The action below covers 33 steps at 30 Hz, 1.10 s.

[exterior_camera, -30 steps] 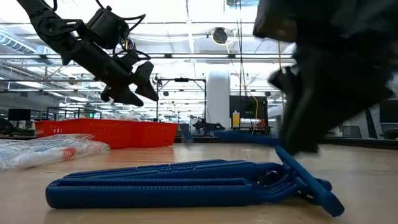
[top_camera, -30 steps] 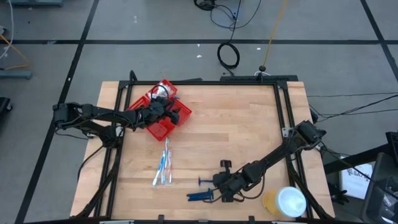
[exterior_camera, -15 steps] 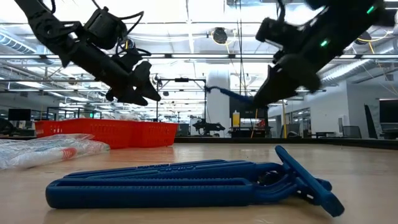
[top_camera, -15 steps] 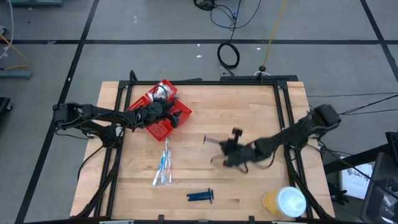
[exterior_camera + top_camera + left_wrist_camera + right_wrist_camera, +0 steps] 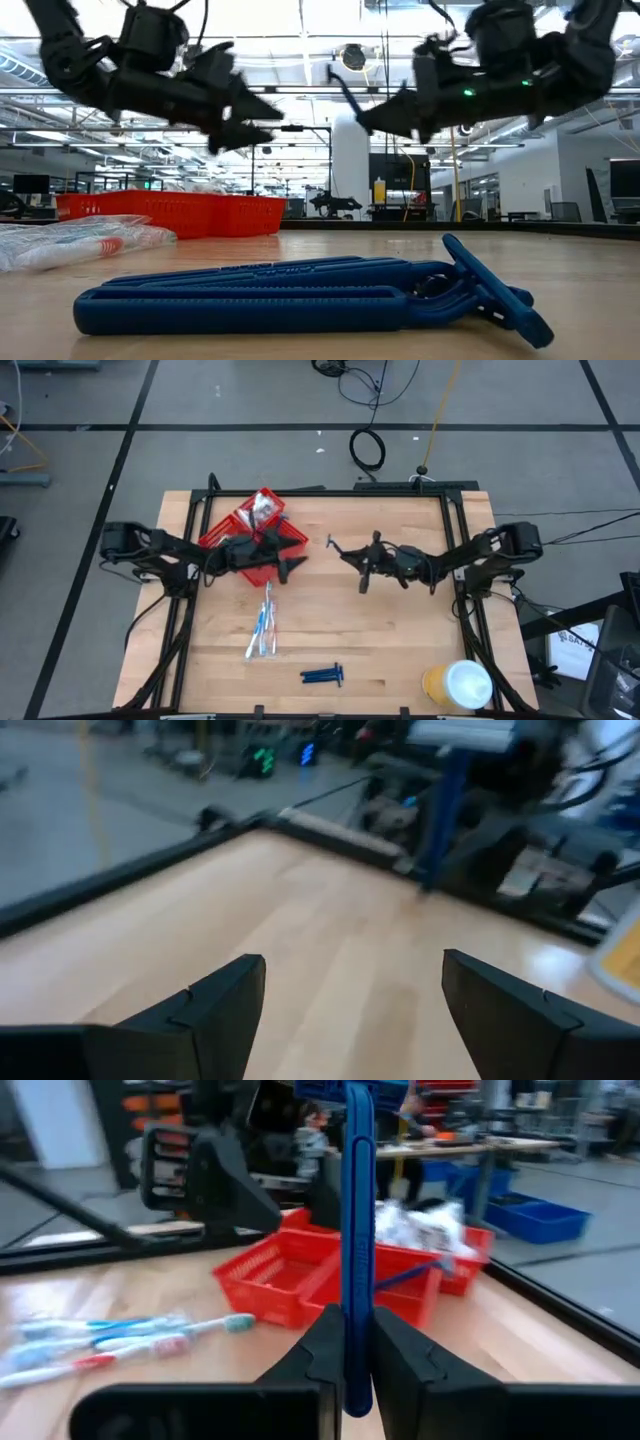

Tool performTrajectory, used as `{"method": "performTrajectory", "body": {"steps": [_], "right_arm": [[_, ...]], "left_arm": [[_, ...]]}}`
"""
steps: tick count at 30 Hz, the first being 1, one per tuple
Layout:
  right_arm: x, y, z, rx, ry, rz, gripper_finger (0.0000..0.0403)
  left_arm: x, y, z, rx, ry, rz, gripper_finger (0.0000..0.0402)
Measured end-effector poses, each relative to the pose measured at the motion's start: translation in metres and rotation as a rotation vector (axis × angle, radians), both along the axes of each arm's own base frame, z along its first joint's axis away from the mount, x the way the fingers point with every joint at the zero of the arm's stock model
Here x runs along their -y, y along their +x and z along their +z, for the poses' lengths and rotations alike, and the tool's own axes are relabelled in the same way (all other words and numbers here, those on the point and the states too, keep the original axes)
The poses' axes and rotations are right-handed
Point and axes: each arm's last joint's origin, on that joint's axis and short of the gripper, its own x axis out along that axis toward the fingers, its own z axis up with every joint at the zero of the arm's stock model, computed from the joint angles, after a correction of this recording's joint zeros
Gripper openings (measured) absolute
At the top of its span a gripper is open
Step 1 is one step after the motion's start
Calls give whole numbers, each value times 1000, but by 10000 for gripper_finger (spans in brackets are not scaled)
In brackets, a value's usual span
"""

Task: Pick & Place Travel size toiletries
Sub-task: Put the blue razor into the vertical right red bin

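Hard to read: from above, the right gripper (image 5: 352,556) and what it pinches blur into dark shapes mid-table; the right wrist view settles it, fingers (image 5: 398,1350) clamped tight on a dark blue stick-like piece (image 5: 356,1230) standing upright betw. them, its top end cut off by the frame edge. Tray contents only partly legible: white crinkly packets (image 5: 262,508) heaped in the far compartment of the red tray (image 5: 262,560); nearer compartments partly covered by the left arm. Left gripper (image 5: 290,565) hovers just beyond the tray's inner edge, above the wood, fingers (image 5: 205,1005) spread wide w/ nothing betw. them. The two grippers face each other across the far-centre of the table (image 5: 400,630), near but apart. Open room: bare wood through the middle and right half, also the near-left corner. Toothbrushes (image 5: 264,625) lie in a loose bunch on the wood near the tray, on its near side, just clear of it. A 2nd cluster of dark blue stick-like pieces, the blue bundle (image 5: 323,676), lies near the front edge, well apart from both arms; in the low view it fills the foreground. Yellow roll w/ white top (image 5: 458,685) stands at the near-right corner, well apart from both grippers. Black frame rails run along the table's left and right sides.
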Motion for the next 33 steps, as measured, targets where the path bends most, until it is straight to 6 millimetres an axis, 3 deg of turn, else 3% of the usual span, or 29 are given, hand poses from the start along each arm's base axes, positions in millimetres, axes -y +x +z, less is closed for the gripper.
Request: {"method": "performTrajectory", "body": {"steps": [5, 9, 19, 23, 30, 33], "right_arm": [[-6, 23, -4, -31, -24, 55, 21], [-10, 28, -4, -25, -27, 69, 21], [-24, 28, 2, 15, -29, 134, 21], [-24, 28, 2, 14, -30, 136, 21], [-24, 28, 1, -1, -54, 128, 40], [-24, 28, 1, -5, -53, 127, 56]], "left_arm": [[17, 36, 14, 75, 115, -78, 299], [27, 56, 22, 72, 177, -131, 298], [27, 63, 22, 53, 185, -110, 287], [27, 63, 22, 45, 188, -112, 222], [28, 63, 22, 45, 232, -147, 27], [26, 63, 22, 46, 223, -142, 21]]}}
